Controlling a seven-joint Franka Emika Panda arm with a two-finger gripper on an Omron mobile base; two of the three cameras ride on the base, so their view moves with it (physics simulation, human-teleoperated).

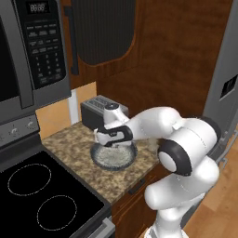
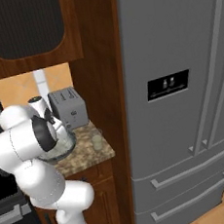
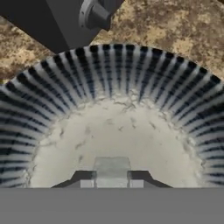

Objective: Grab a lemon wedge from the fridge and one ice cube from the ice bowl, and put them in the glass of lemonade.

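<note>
Pale, a small translucent ice cube (image 3: pixel 112 168) is seen pinched between the closed claw (image 3: pixel 112 180) tips, low inside the ribbed grey ice bowl (image 3: pixel 131 74) on the speckled granite worktop (image 1: pixel 69 144), the small yellowish glass of lemonade (image 2: pixel 97 140) standing just beside the bowl, toward the fridge (image 2: pixel 181 101).

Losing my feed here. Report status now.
Gripper down inside wide ribbed grey ice bowl, shut on pale ice cube. Small clear lemonade glass waits beside bowl. Boxy grey toaster behind, not obstructing.
</note>
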